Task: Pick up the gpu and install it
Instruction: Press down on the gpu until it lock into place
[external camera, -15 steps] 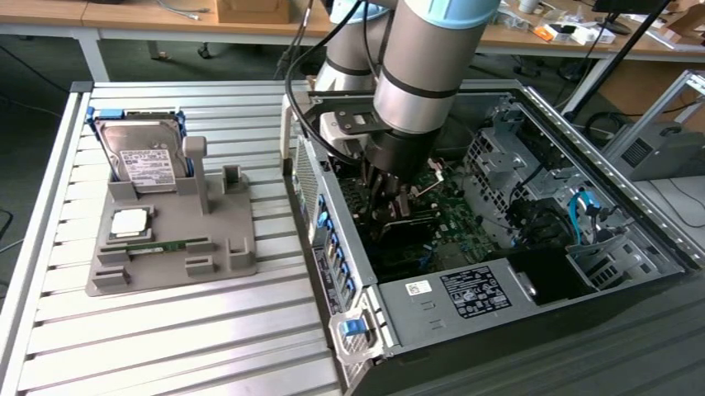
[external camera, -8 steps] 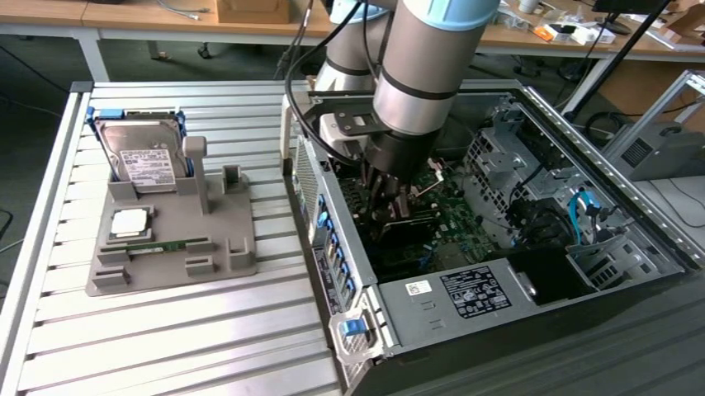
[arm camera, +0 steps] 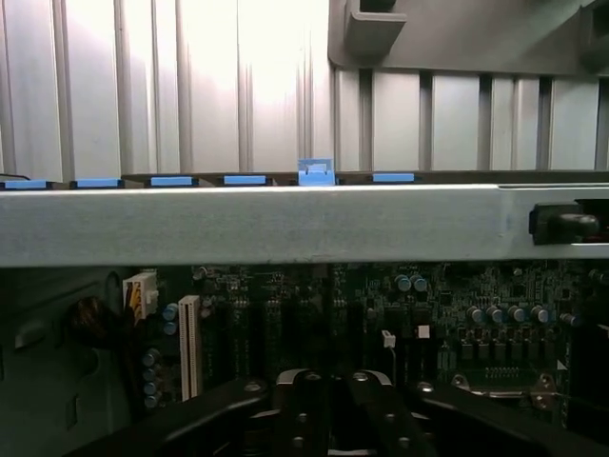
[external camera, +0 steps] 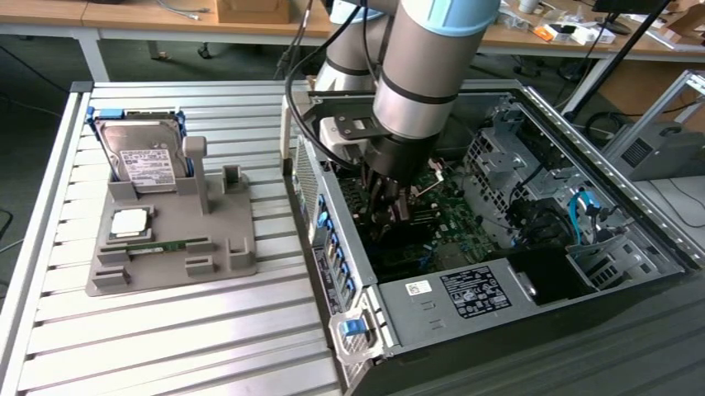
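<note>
Pincer working inside the open computer case

The pincer (external camera: 385, 221), its fingers drawn together, is reaching down to the motherboard (external camera: 441, 223) in the computer case (external camera: 441, 318); it is holding nothing, and the gpu itself cannot be made out. The hard drive (external camera: 141, 161) is sitting in the grey holder (external camera: 210, 256).

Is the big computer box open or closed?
Open. The computer case lies with its side panel off, so the green motherboard shows, and the gripper reaches down inside.

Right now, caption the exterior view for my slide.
Robot arm's pincer reaches inside the open grey metal computer case, above the green motherboard.
</note>
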Controlling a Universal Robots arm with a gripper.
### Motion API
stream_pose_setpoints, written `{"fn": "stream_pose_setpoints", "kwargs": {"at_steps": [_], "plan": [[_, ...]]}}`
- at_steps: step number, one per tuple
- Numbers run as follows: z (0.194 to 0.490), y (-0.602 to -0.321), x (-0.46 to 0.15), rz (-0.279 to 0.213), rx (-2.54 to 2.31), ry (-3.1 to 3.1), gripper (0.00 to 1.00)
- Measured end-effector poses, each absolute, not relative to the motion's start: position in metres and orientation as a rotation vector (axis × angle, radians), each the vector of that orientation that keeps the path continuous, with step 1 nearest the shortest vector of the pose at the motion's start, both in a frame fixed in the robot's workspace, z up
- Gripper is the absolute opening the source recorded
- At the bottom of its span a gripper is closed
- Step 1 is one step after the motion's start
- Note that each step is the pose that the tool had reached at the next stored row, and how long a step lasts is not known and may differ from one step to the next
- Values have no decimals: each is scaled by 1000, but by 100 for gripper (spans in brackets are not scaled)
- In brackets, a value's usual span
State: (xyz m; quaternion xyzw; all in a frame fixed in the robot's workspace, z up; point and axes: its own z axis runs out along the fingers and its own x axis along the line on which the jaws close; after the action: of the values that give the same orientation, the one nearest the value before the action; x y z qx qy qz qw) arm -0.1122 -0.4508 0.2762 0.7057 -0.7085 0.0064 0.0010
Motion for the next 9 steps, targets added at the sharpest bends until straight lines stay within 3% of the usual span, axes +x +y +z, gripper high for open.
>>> {"fn": "stream_pose_setpoints", "kwargs": {"at_steps": [9], "plan": [[274,-458,-112,20,2216,-2225,11]]}}
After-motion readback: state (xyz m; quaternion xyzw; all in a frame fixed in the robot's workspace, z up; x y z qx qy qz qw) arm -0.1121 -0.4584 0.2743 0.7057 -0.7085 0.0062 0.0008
